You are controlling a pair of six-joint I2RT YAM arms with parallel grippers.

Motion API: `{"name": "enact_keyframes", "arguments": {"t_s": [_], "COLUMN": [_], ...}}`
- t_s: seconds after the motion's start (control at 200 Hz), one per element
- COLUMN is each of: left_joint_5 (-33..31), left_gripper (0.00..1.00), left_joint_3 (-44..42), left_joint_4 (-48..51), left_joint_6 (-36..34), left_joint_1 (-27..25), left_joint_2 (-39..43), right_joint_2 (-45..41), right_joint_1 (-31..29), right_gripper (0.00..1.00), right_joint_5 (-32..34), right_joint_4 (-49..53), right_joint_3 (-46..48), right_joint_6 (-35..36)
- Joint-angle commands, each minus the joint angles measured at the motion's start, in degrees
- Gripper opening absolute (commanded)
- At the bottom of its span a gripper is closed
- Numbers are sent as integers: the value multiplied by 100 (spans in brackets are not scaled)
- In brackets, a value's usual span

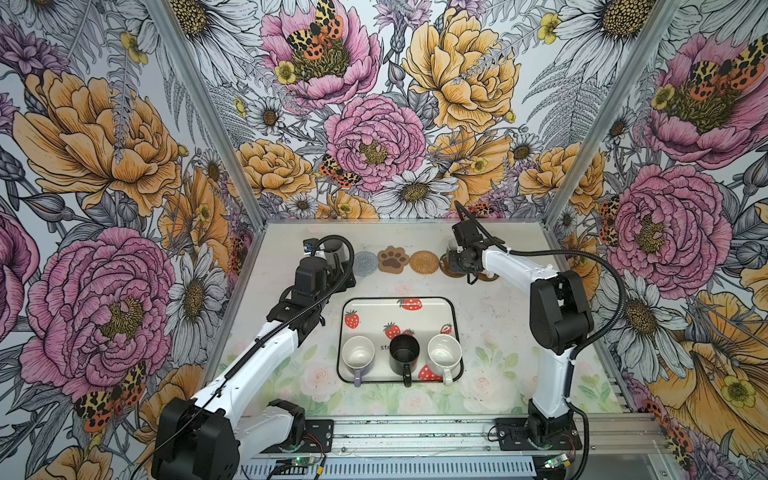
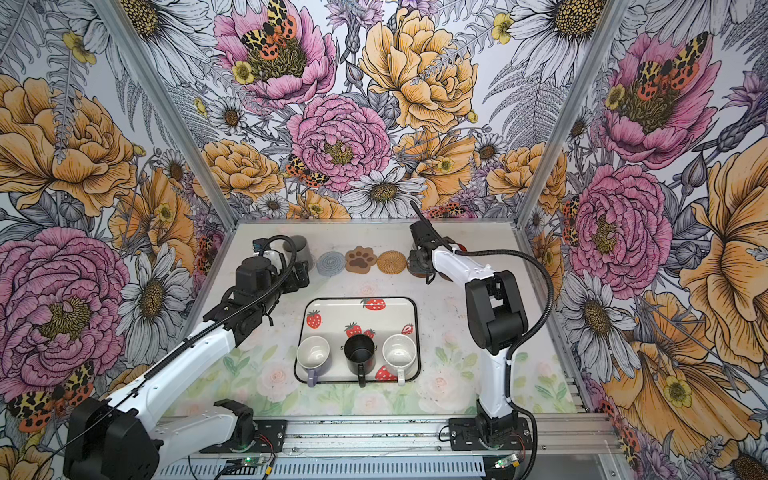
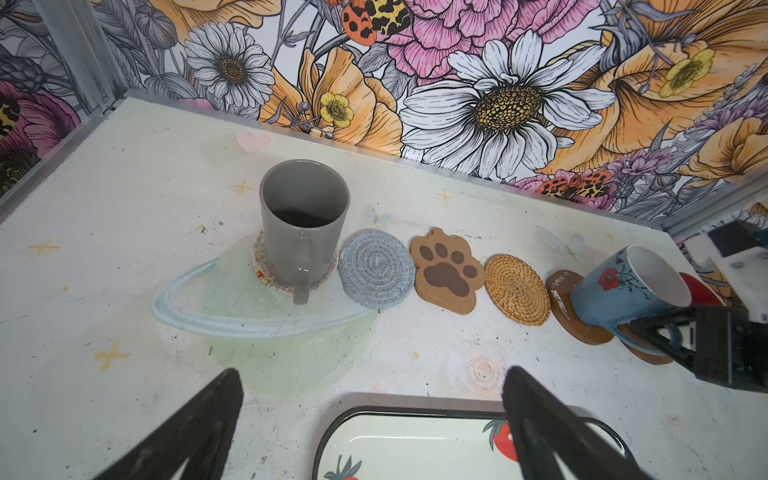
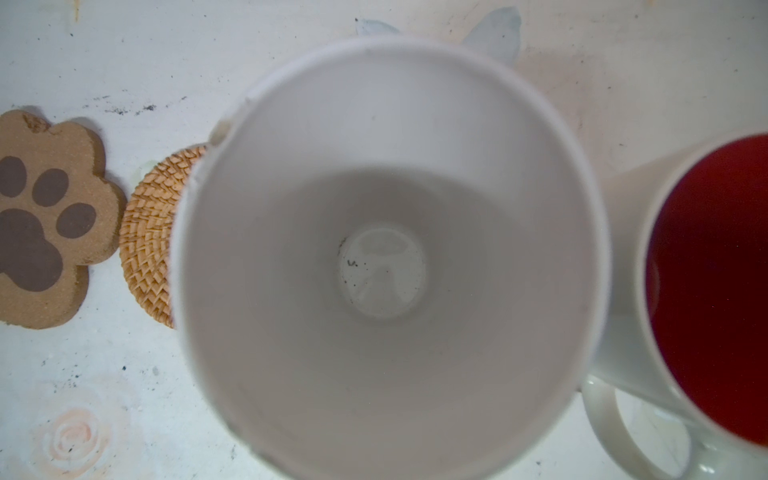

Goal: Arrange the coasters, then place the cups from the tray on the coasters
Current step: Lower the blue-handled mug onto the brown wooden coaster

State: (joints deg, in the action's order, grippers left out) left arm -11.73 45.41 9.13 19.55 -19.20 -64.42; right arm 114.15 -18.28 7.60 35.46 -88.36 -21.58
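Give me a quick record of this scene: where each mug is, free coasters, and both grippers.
On tray: lavender mug, black mug, white speckled mug
On end coaster: grey mug, upright
In right gripper: light blue mug, tilted over dark brown coaster
Beside it: red-inside mug
Free coasters: grey woven, paw, rattan
Left gripper: open, holding nothing

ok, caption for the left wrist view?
Grey mug on its coaster, three coasters free, right gripper holding tilted blue mug over a brown coaster.
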Motion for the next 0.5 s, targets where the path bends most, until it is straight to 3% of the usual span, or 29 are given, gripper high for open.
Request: {"name": "enact_keyframes", "arguments": {"t_s": [0.0, 0.495], "left_joint_5": [21, 14], "left_gripper": [99, 99], "left_joint_3": [93, 89], "left_joint_4": [-102, -91], "left_joint_6": [9, 5], "left_joint_1": [55, 55], "left_joint_2": [-29, -3], "right_joint_2": [45, 87], "right_joint_1": [26, 53], "right_gripper": [0, 0], "right_joint_5": [-32, -33], "right_joint_4": [-247, -242], "right_joint_3": [-196, -119], "right_joint_6": [-74, -91]}}
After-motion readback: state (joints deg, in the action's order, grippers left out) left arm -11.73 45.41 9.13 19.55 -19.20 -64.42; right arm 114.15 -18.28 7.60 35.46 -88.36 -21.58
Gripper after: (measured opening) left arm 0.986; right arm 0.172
